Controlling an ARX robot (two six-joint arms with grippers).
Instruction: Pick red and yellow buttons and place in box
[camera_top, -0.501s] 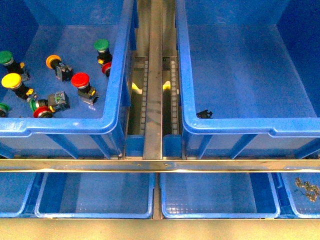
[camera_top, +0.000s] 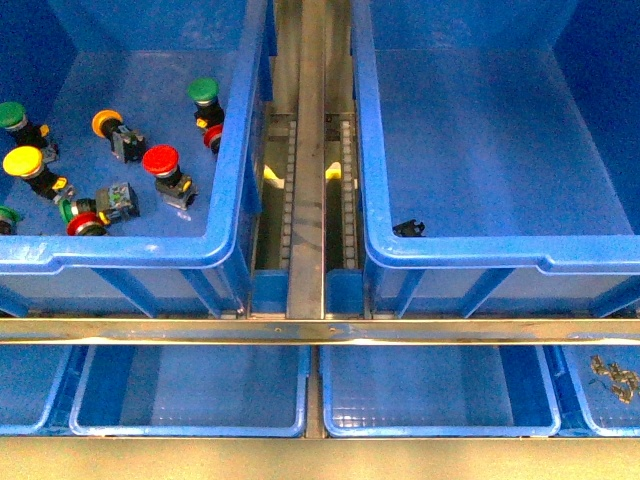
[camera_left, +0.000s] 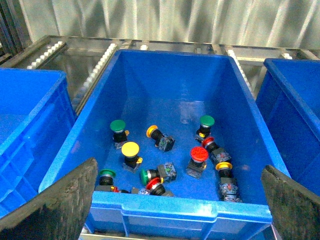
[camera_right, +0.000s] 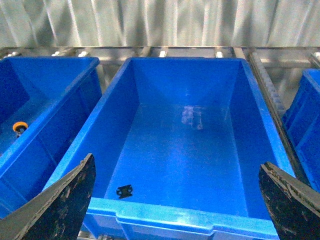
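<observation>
left gripper (camera_left: 178, 167) spread — facing red button (camera_left: 199, 154), yellow button (camera_left: 130, 148); right gripper (camera_right: 176, 162) spread — facing box (camera_right: 200, 216)

Glossy smooth blue plastic box (camera_top: 480, 250); shiny metal rail (camera_top: 320, 330); glossy-capped plastic buttons (camera_top: 160, 160)

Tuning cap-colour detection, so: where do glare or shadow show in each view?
Front view: glare streaks on the rail, deep shadow in the left crate's far corner. Left wrist view: a pale sheen on that crate's floor, clear of the buttons. Right wrist view: similar sheen on the right crate's floor.
</observation>
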